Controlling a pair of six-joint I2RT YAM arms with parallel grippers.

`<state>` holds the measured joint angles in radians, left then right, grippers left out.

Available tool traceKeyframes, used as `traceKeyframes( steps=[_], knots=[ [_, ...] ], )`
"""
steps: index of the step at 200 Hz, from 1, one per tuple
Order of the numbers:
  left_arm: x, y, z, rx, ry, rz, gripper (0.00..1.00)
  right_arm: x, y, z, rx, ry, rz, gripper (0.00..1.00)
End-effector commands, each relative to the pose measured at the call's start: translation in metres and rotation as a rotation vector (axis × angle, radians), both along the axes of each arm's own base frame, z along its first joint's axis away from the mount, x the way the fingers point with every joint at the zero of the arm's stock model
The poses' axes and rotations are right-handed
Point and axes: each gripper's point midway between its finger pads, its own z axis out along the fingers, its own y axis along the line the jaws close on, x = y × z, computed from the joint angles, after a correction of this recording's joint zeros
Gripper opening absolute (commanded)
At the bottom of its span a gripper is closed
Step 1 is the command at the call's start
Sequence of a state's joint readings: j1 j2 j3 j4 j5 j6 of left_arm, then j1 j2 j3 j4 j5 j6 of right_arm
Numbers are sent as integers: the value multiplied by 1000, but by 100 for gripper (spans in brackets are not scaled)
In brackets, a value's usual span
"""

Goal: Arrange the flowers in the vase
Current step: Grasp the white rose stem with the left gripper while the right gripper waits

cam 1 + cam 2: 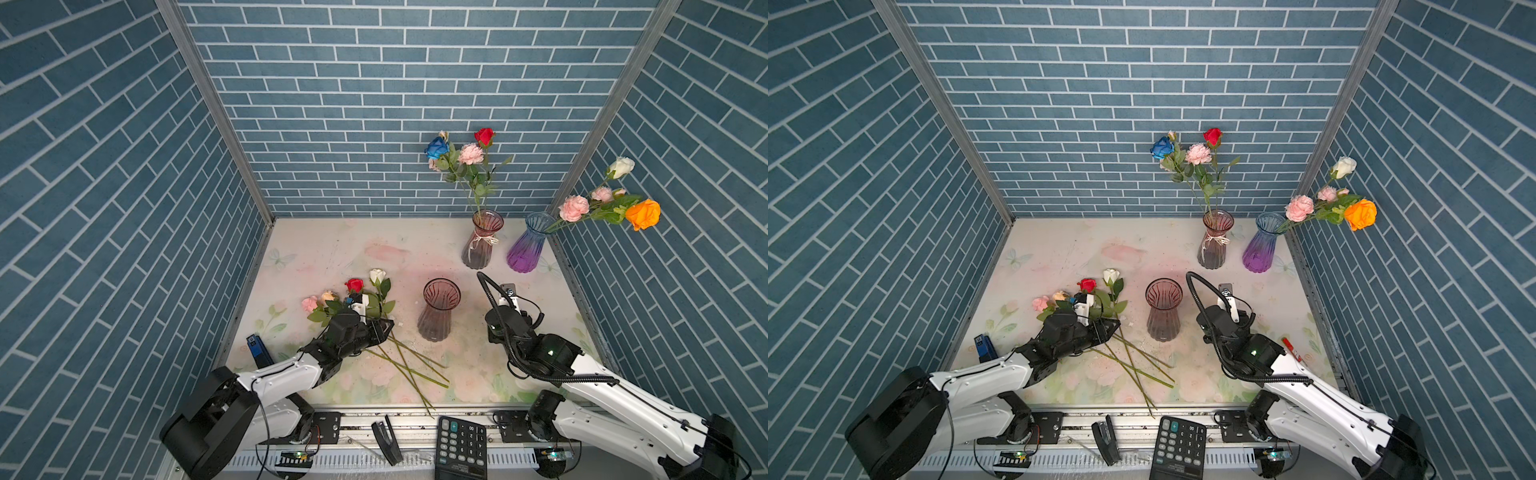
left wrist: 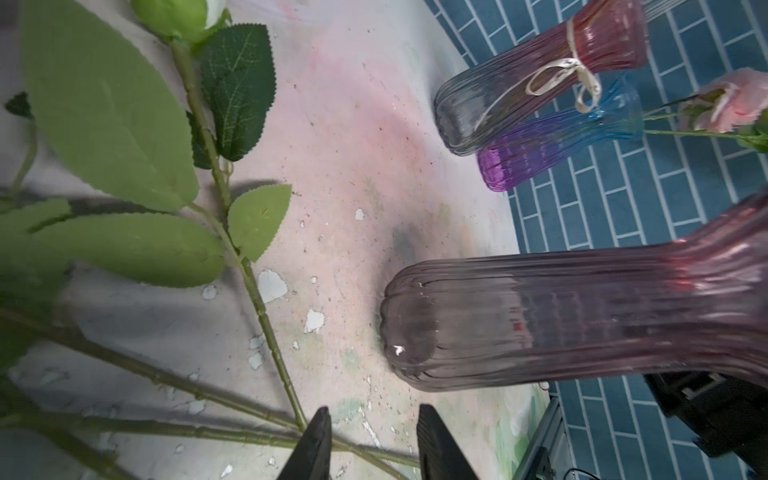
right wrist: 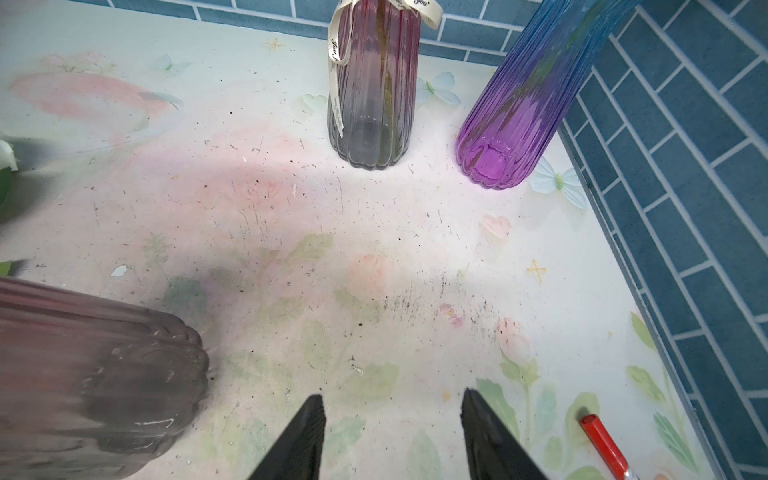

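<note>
- left wrist view puts the left gripper low over the loose stems, its jaws apart with two thin stems crossing the gap. nothing is pinched yet, as far as i can see.
- the flowers to be placed lie in a heap at the left of the mat. their blooms point toward the back wall and their stems fan toward the front edge, just beside the empty vase. (the ribbon-tied vase and the blue and purple vase at the back right already carry bunches.)
- i judge the step in hand to be picking one stem from that heap. the next move calls for closing on a single stem, lifting it clear of the tangle, then tipping it stem-down into the narrow glass mouth.
- the right gripper hovers over bare mat on the other side of the empty vase, jaws spread, nothing between them. i may want it to steady the glass.
- hidden: in both top views the left gripper's own body covers part of the heap. the wrist view cuts the jaws off at the frame edge, so i cannot tell whether another stem sits under them. a blue patch beside the red rose is too small to name.
</note>
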<state>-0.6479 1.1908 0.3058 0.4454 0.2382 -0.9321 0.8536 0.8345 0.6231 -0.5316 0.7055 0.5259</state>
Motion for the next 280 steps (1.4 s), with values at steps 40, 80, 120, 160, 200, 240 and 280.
traceKeyframes(
  steps=[40,80,120,160,200,240,280],
  knots=[
    [24,2,-15,190,109,122,40,1,-1,13,68,-42,-12,54],
    [29,-5,-30,222,168,133,42,0,-1,13,84,-44,-6,54],
    [33,0,-36,210,185,197,42,-1,-1,13,83,-42,0,54],
    [37,-11,-39,222,204,170,41,0,0,12,75,-36,-1,52],
    [34,2,-40,279,211,204,40,3,6,10,62,-17,17,50],
    [35,0,-43,314,233,188,40,6,12,7,41,5,30,47],
    [35,-3,-46,326,251,178,40,7,14,5,28,19,32,49]
  ],
)
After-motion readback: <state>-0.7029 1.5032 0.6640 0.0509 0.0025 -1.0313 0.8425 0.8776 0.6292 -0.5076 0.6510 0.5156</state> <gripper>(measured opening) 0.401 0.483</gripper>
